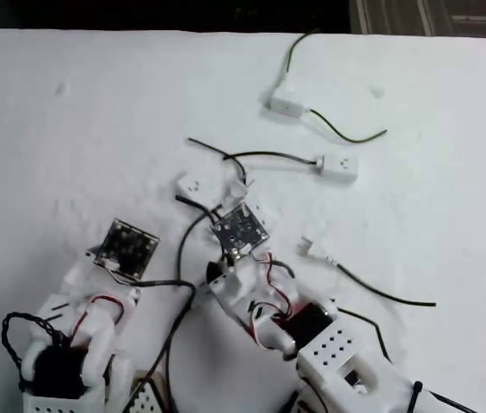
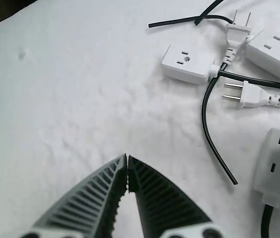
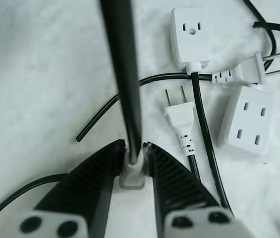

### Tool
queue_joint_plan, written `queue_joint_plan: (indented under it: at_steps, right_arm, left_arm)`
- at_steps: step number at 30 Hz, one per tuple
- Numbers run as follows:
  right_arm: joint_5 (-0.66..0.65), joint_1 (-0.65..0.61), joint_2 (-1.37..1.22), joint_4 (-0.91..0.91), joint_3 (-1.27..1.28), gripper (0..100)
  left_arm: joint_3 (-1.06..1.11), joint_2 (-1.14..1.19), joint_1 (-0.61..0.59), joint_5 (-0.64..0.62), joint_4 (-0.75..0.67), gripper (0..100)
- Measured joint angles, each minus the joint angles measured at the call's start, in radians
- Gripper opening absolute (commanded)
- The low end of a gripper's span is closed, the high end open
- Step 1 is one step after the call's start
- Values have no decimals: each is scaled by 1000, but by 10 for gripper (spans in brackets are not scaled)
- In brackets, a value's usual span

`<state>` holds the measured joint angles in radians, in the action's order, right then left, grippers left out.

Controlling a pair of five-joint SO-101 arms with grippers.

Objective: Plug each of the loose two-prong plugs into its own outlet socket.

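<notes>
Looking at the right end effector (image 3: 134,148), it's clamped onto the white end piece (image 3: 131,173) of a black cord (image 3: 125,74), low over the worktop (image 3: 30,74) around the near middle; can't tell if that piece is a plug or something else. Just beyond it the first plug (image 3: 179,116) lies flat with its prongs aimed toward a single socket (image 3: 194,37). The second plug (image 3: 246,74) sits between that socket and a double socket block (image 3: 249,119), prongs bare. The left end effector (image 2: 127,158) is pinched shut with its fingers touching, low over the worktop on the left, well apart from the plugs. From above, a third plug (image 1: 316,249) lies right of the right arm, its cord trailing off right. Farther back there's a right-hand socket (image 1: 339,166) and a far socket (image 1: 286,105), each on a short cord.
</notes>
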<state>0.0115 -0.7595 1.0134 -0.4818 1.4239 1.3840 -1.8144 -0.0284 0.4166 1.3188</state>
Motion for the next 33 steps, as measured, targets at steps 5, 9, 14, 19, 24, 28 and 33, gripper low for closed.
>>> queue_joint_plan:
  at_steps: [5,9,14,19,24,28,33]
  right_arm:
    - [0,-2,-54,37,0,17]
    - [0,5,-153,120,2,17]
    - [2,5,-216,158,-2,17]
    - [2,5,-221,120,-6,17]
    - [2,6,-221,69,-11,17]
    - [2,6,-221,38,-11,17]
    - [3,6,-219,-15,-14,17]
  left_arm:
    - [0,0,-23,0,0,26]
    - [0,0,-23,0,0,26]
    - [0,0,-23,0,0,26]
    - [0,0,-23,0,0,26]
    - [0,0,-23,0,0,26]
    - [0,0,-23,0,0,26]
    - [0,0,-23,0,0,26]
